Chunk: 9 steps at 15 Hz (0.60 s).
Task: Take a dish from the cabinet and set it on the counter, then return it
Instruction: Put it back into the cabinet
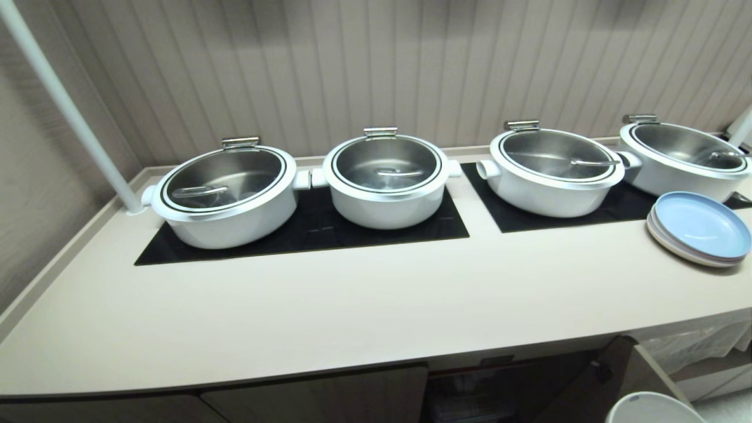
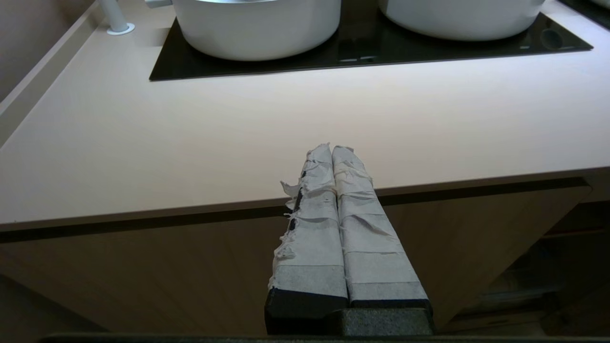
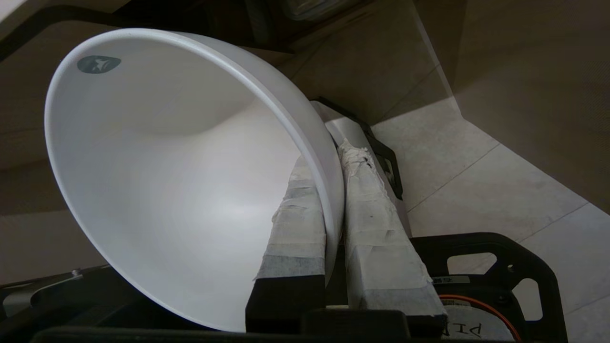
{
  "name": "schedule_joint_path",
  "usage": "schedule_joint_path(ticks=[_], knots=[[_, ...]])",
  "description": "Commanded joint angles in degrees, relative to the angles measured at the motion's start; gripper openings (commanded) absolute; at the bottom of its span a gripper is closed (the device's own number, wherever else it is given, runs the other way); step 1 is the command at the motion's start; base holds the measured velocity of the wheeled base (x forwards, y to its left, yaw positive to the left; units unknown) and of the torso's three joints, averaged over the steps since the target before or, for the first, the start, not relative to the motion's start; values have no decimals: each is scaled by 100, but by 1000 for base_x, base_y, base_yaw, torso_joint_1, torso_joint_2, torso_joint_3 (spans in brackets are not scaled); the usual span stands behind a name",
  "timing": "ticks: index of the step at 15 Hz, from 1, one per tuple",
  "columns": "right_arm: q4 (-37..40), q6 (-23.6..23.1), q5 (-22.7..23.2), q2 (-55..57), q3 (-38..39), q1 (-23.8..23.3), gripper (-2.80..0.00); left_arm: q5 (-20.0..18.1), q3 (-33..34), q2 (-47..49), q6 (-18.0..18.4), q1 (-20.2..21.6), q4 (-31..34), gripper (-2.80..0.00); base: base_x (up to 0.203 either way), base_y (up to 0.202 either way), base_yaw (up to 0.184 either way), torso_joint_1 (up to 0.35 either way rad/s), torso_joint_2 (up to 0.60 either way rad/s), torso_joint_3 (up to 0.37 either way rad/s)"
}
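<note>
Nearest the robot, the right claw (image 3: pixel 329 190) is gripping the white bowl (image 3: pixel 181 190) by its rim, one taped finger (image 3: pixel 295 228) lying inside the wall and the other outside. In the head view only a slice of the bowl's rim (image 1: pixel 649 408) is showing at the lower right corner, below the edge of the surface (image 1: pixel 352 317) and in front of the open cabinet (image 1: pixel 587 382). The bowl is tilting, its mouth turned sideways from the claw and not yet level.

The left claw (image 2: pixel 333 152) is closed and empty, its taped fingers pressed together, hovering before the front edge of the surface on the left side, idle.

Judgement: the bowl is out of the cabinet and is being carried by the right arm, the only arm placed to set it down. The decisive relation is that the bare stretch of surface lies above and ahead of the bowl, so the bowl must clear the thick edge and be levelled before release.

Further back, four white lidded pots (image 1: pixel 229 197) are sitting on black glass panels (image 1: pixel 305 232), with a stack of pale blue plates (image 1: pixel 699 229) at the right.
</note>
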Motion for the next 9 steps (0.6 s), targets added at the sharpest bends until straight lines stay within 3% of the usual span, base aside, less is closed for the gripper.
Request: schedule_joint_path(ticks=[1, 9], knots=[[52, 17, -3, -273, 121, -3, -280, 0, -5, 0, 0, 0, 0, -280, 0, 0, 0, 0, 0, 0], [267, 139, 60, -712, 361, 24, -280, 0, -6, 0, 0, 0, 0, -280, 0, 0, 0, 0, 0, 0]])
